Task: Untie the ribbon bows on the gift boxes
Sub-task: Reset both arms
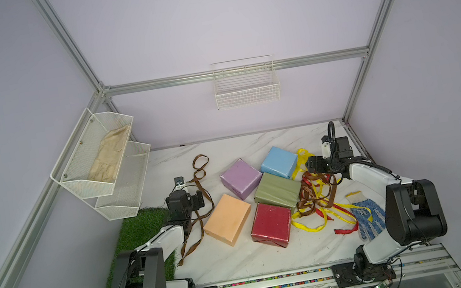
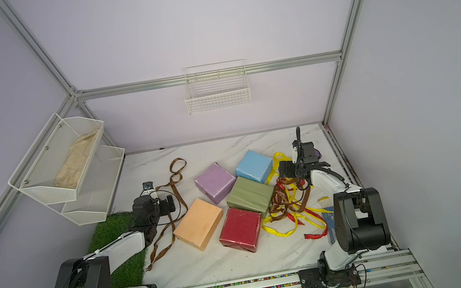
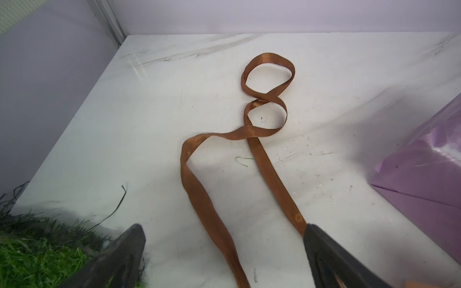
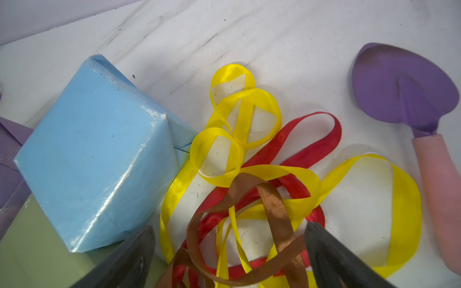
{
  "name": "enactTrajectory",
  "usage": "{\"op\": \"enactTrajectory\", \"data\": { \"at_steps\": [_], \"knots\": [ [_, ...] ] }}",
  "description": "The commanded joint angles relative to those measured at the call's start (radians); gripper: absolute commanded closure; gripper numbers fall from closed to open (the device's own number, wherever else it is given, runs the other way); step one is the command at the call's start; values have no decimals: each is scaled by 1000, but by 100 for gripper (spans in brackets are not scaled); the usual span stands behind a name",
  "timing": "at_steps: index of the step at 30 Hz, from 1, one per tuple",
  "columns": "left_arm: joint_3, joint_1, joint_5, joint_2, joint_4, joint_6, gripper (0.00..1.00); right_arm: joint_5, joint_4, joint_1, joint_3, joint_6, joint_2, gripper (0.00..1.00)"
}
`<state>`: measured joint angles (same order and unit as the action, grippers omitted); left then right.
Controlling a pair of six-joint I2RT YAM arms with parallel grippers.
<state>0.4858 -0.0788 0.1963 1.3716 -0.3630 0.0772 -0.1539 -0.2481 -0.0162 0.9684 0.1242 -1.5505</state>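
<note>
Both the left gripper point(image 3: 223, 226) and right gripper point(image 4: 229, 227) stand released, and the ribbons point(image 4: 272, 204) under the right look light, limp and slippery, best pinched on one loose strand.

The white marble table point(image 1: 239, 146) carries five boxes bunched at its middle: a lilac box point(image 1: 241, 178) and a blue box point(image 1: 278, 162) at the back, a green box point(image 1: 277, 190) just in front of them, and a peach box point(image 1: 227, 218) and a red box point(image 1: 271, 224) nearest the arms. A brown ribbon point(image 3: 262, 157) lies loose on the left, looped at its far end. On the right, beside the green box, sprawls a tangle point(image 1: 306, 194) of yellow, red and brown ribbons, reaching a dotted glove point(image 1: 370, 226). A grass mat point(image 1: 139, 228) covers the left edge, and a purple trowel point(image 4: 404, 84) lies beyond the tangle.
</note>
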Motion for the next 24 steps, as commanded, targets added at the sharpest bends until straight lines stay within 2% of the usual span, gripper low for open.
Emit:
{"op": "enactTrajectory", "data": {
  "at_steps": [1,6,9,13,16,17,21,24],
  "knots": [
    [-16,7,16,11,-177,-39,0,-32,9,-2,-7,-19,9,3],
    [-14,8,6,32,-257,-80,0,54,144,-2,-62,-37,-8,3],
    [-6,8,5,77,-263,-100,0,97,286,-2,-129,-42,-9,3],
    [-15,11,6,89,-300,-120,0,147,563,-3,-257,-54,-26,3],
    [-84,31,13,146,-507,-118,0,181,786,-2,-362,-75,-60,3],
    [-92,41,-4,147,-512,-106,0,191,865,-2,-405,-74,-63,3],
    [-136,51,-32,202,-647,-114,0,168,1196,-2,-548,-60,-106,3],
    [-123,56,-30,196,-609,-102,0,124,1293,-2,-561,-76,-174,3]
  ]
}}
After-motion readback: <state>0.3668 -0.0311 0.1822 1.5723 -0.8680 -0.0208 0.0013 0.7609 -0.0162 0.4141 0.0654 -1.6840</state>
